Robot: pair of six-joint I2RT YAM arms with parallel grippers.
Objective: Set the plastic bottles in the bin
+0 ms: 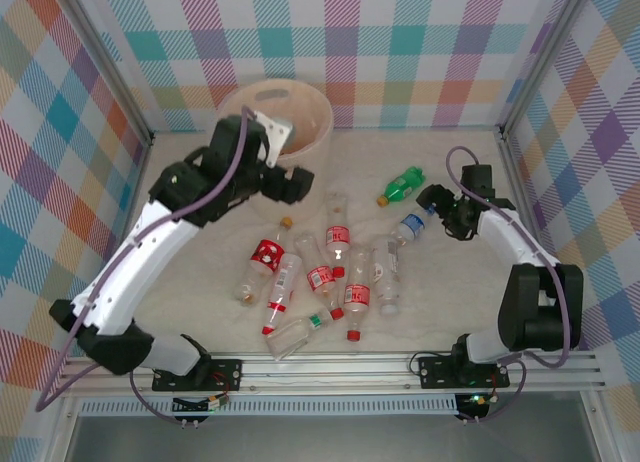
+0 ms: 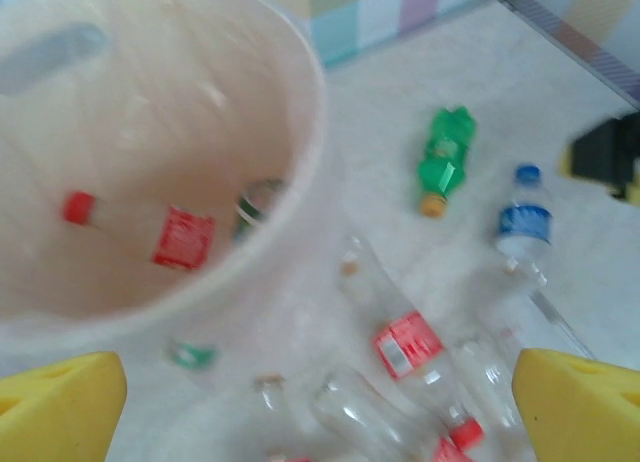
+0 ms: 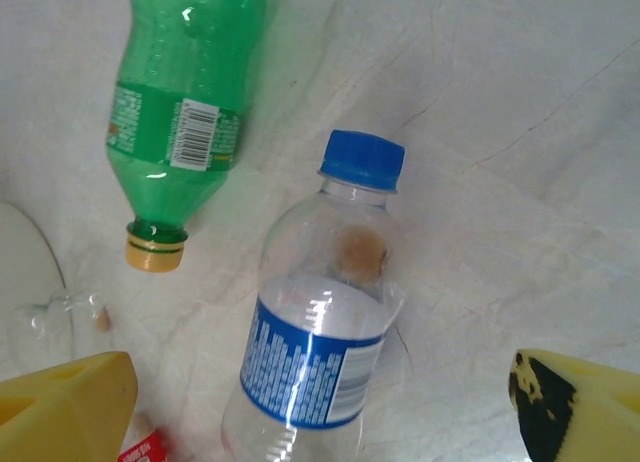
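Pale tabletop (image 1: pixel 440 302): clear red-labelled bottles (image 1: pixel 358 294) lie scattered near a cream bin (image 1: pixel 300 97).

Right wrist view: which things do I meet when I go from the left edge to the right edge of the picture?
yellow finger pad in the bottom corner -> green bottle with its yellow cap -> blue-capped bottle -> other yellow finger pad in the opposite bottom corner
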